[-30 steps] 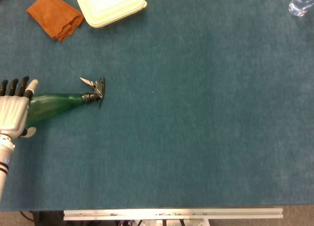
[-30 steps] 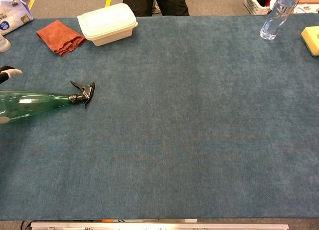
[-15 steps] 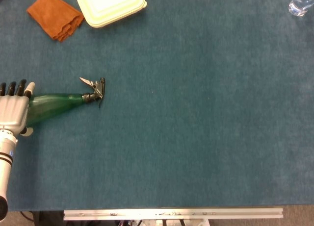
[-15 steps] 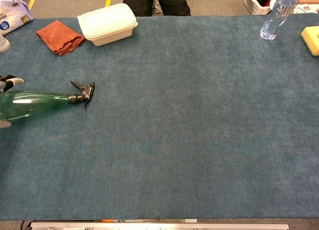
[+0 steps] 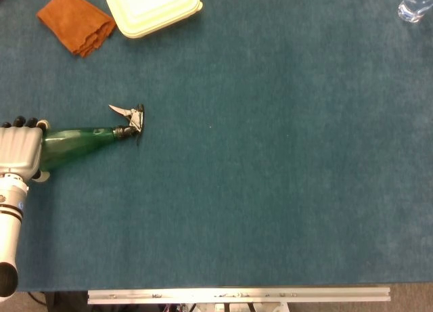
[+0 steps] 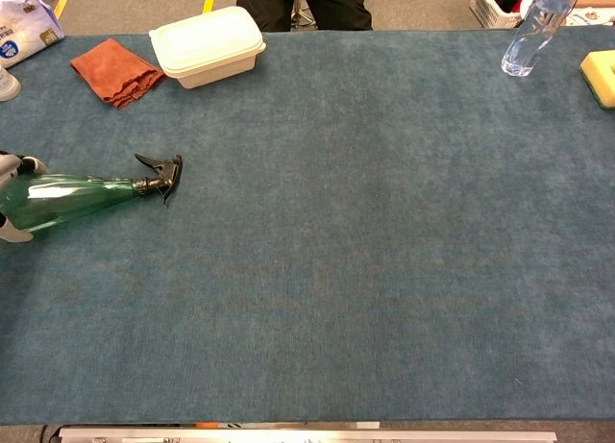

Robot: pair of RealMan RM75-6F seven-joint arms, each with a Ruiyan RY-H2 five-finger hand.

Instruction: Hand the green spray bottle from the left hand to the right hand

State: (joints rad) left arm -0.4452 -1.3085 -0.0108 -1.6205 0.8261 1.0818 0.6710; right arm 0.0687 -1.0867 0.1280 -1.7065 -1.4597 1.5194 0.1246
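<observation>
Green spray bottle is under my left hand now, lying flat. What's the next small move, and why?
Probably close the left hand firmly on the base and lift. The green spray bottle lies on its side on the table, nozzle pointing right, with the fingers wrapped over its wide end. The right hand is in neither view, so raise the bottle and carry it rightward toward a handover.

The left hand (image 5: 20, 151) has a silver-grey ribbed back, black fingertips and a white, black-ringed wrist.
</observation>
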